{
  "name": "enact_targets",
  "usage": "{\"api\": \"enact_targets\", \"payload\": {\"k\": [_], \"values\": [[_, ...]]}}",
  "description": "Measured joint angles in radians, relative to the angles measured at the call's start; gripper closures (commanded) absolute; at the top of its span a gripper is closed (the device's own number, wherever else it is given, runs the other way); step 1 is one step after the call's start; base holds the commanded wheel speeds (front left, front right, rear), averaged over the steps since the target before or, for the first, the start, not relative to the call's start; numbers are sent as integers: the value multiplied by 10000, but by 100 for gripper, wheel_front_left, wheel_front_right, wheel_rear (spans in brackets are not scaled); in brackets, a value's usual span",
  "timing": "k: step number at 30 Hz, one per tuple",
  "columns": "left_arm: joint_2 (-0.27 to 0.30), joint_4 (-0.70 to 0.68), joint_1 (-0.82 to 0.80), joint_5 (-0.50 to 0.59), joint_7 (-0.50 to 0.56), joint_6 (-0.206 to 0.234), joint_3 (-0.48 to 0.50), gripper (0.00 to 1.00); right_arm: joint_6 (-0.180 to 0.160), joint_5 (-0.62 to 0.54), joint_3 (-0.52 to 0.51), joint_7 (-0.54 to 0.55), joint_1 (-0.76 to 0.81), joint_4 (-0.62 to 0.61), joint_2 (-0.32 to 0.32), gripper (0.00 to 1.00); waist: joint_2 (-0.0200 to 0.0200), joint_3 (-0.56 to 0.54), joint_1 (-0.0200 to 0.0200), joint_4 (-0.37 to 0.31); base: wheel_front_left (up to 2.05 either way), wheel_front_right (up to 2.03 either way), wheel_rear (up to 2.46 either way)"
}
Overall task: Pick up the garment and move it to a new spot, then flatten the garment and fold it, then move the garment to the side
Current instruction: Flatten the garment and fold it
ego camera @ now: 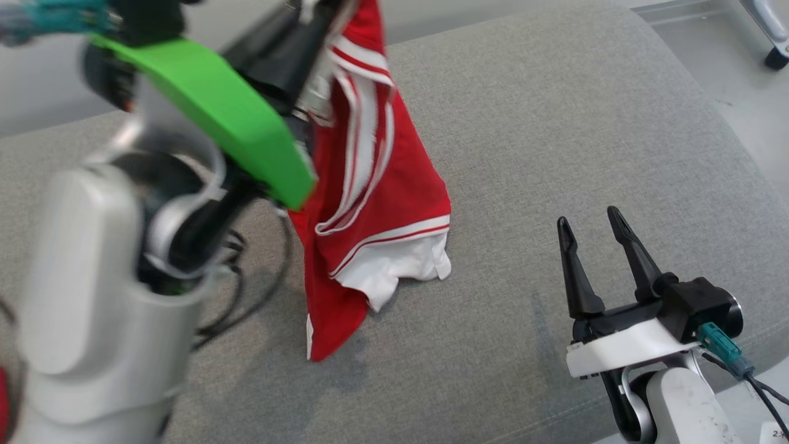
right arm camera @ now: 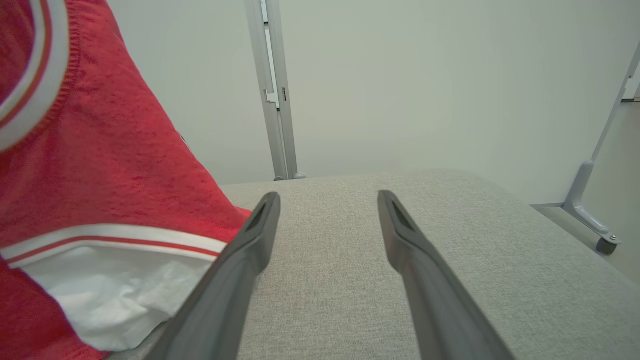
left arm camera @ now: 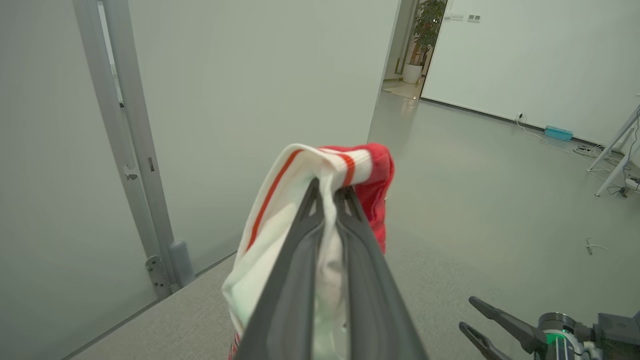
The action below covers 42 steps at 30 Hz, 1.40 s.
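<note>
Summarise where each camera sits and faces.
Head: high, looking down at the grey cushion; left forearm and open right hand show.
Left wrist: along the left hand, shut on the garment, toward door and floor.
Right wrist: low along the right hand, across the cushion toward the wall.
Shared: the garment, in all three.

Grey fabric cushion (ego camera: 555, 123), pale wall (left arm camera: 250, 75), grey floor (left arm camera: 475, 175), potted plant (left arm camera: 429, 25)

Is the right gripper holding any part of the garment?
No: in the head view the right gripper stands open over the cushion, apart from the garment, which hangs from the left gripper.
</note>
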Motion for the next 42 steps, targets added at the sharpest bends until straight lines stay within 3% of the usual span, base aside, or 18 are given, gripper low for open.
{"api": "enact_targets", "payload": {"k": [2,5,14,15,16,17,20,24,26,29,31,34,38,42], "values": [[-842,441,277,-23,-261,186,-591,100,0,121,142,0,-143,-10,2,0,0,145,0,-85,0,0,0],[-1555,1394,383,286,-982,399,-1358,100,0,395,433,0,-427,-56,-4,0,0,369,0,-283,0,0,0],[-1850,4909,97,965,-3806,700,-3781,100,2,892,744,0,-823,-127,-4,0,0,1055,0,-1296,0,0,0],[-1850,5168,56,899,-4052,800,-3919,76,2,894,658,0,-818,-127,-4,0,0,1129,0,-1398,0,0,0],[-1852,5390,-24,984,-4236,869,-4079,25,2,894,558,0,-802,-127,-12,0,0,1198,0,-1468,0,0,0],[-1843,5611,-151,1223,-4380,867,-4257,0,0,890,460,0,-779,-121,-12,0,0,1267,0,-1520,0,0,0],[-1839,5559,-354,1624,-4872,798,-4535,0,2,794,128,0,-558,-123,0,0,0,1361,1,-1515,0,0,0],[-1430,3988,291,1400,-4838,637,-4592,0,0,485,-144,0,-70,13,-2,0,0,1237,1,-1394,0,0,0],[-863,2842,1044,1210,-4777,970,-4370,0,2,385,-203,0,136,29,4,0,0,1085,1,-1325,0,0,0],[380,1383,2464,1283,-4826,1835,-3910,0,0,222,-242,2,263,0,-4,0,0,854,0,-1084,0,0,0],[1131,871,3701,1200,-4865,2362,-3638,0,2,90,-165,0,301,-42,4,0,-1,671,1,-850,0,0,0],[1764,679,5262,941,-5079,2778,-3530,0,2,-75,-123,2,426,-61,10,0,-1,382,0,-438,0,0,0],[1824,1039,6449,512,-5528,2681,-3607,0,2,-291,-180,0,469,-77,8,0,-1,75,1,161,0,0,0],[1509,2063,6511,397,-6011,2311,-3731,0,2,-424,-151,0,462,-90,4,0,-1,-89,0,699,0,0,0]]}}
